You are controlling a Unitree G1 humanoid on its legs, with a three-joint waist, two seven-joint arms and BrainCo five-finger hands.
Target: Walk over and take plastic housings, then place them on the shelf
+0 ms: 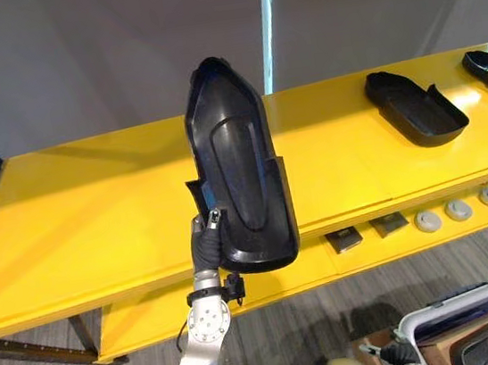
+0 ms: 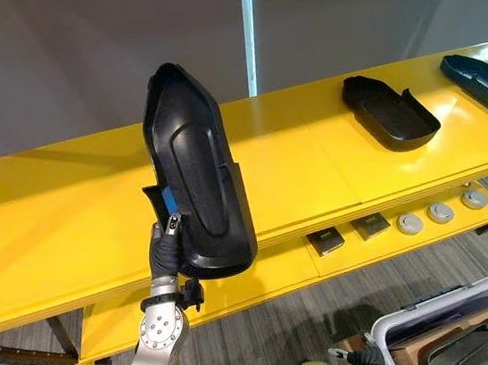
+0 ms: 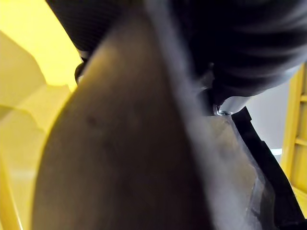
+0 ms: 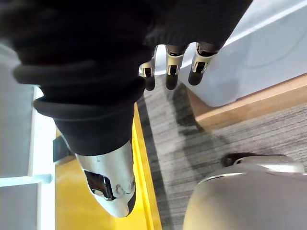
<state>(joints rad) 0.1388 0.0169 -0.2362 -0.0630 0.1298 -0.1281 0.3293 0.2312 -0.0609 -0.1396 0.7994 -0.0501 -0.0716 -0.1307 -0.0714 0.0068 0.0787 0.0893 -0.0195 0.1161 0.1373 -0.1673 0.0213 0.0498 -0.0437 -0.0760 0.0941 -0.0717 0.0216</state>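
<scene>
The left hand (image 1: pixel 205 243) clamps the black plastic housing (image 1: pixel 243 174) upright over the yellow shelf (image 1: pixel 78 222), likely for placing. The right hand (image 4: pixel 171 62) hangs slack, empty.

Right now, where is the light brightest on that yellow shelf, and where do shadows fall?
Left eye view: the yellow shelf top glows brightest at the right, by the two black plastic housings resting there. Right wrist view: a shadow lies on the grey carpet beneath the right hand.
</scene>
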